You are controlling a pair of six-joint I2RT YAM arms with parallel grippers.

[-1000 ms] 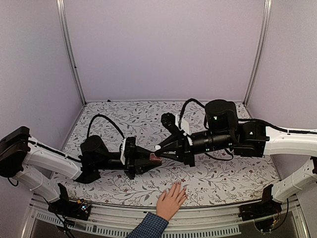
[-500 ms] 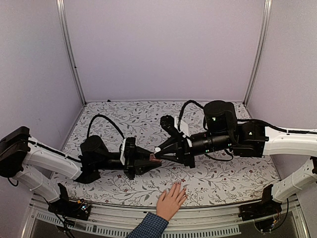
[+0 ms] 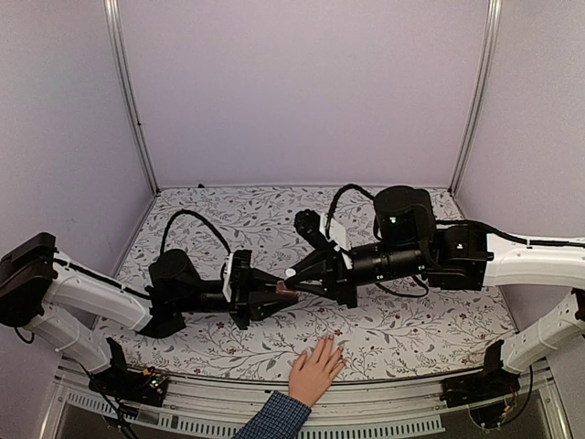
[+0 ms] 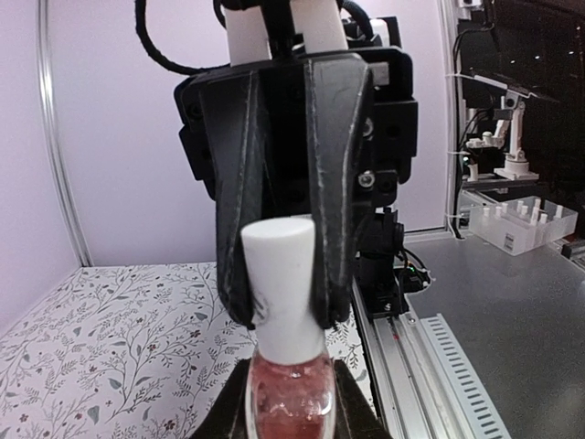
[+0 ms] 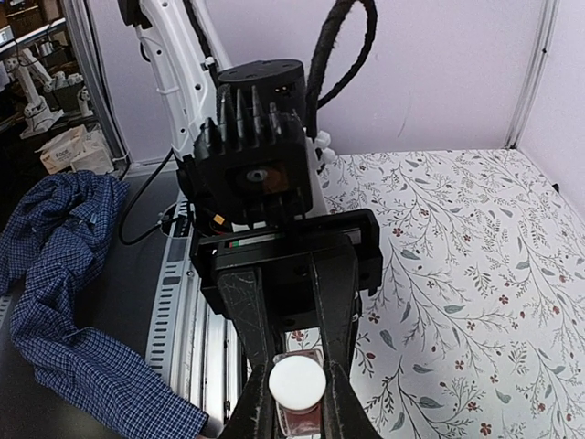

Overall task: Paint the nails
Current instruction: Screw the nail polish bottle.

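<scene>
Left hand (image 3: 273, 294) grips the pink bottle (image 4: 292, 398), right hand (image 5: 296, 388) pinches its white cap (image 4: 281, 274) (apparently seated on it).

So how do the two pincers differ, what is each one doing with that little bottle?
The left pincer clamps the pink bottle by its glass body; the right pincer clamps the white cap. The left pincer reaches in from the left, the right pincer from the opposite side, so they meet tip to tip. Both are black and shut, apart from the hand.
</scene>
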